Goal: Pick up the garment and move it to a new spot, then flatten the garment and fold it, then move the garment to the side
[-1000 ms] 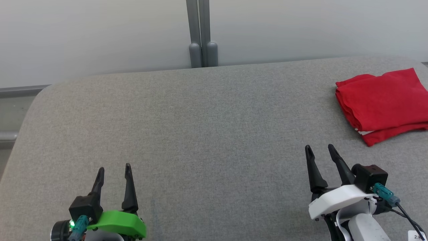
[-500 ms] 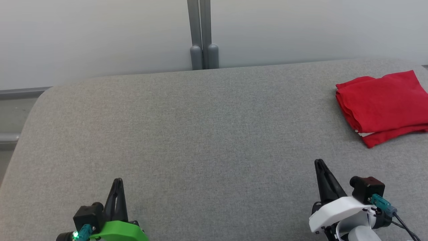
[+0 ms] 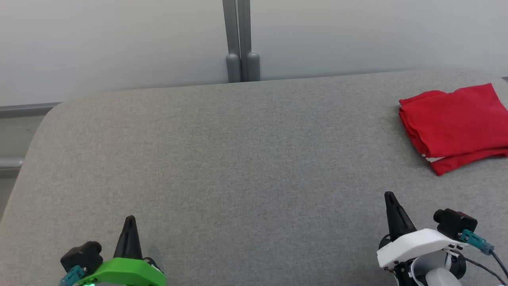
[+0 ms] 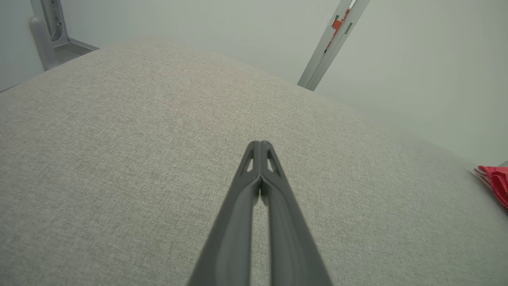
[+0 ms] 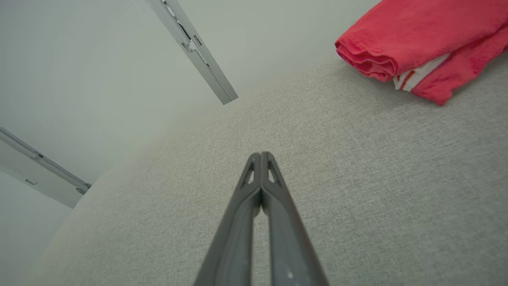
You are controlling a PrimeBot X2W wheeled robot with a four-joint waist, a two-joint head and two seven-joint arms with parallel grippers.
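Note:
The garment (image 3: 454,124) is red with a white trim and lies folded into a compact stack at the far right of the grey padded surface (image 3: 246,159). It also shows at the upper right of the right wrist view, garment (image 5: 420,43), and as a red sliver at the right edge of the left wrist view, garment (image 4: 496,180). My left gripper (image 3: 129,221) sits low at the front left, shut and empty, as its own view confirms, left gripper (image 4: 260,145). My right gripper (image 3: 389,196) hovers at the front right, well short of the garment, shut on nothing, right gripper (image 5: 260,155).
A pale wall runs behind the surface, with a grey double post (image 3: 241,39) at its middle. The surface's rounded left corner (image 3: 51,115) drops off toward a grey ledge. Wide bare fabric stretches between the two grippers.
Both grippers have gone from open to shut with nothing in them, and both have drawn back toward the lower edge of the head view. The garment has stayed put.

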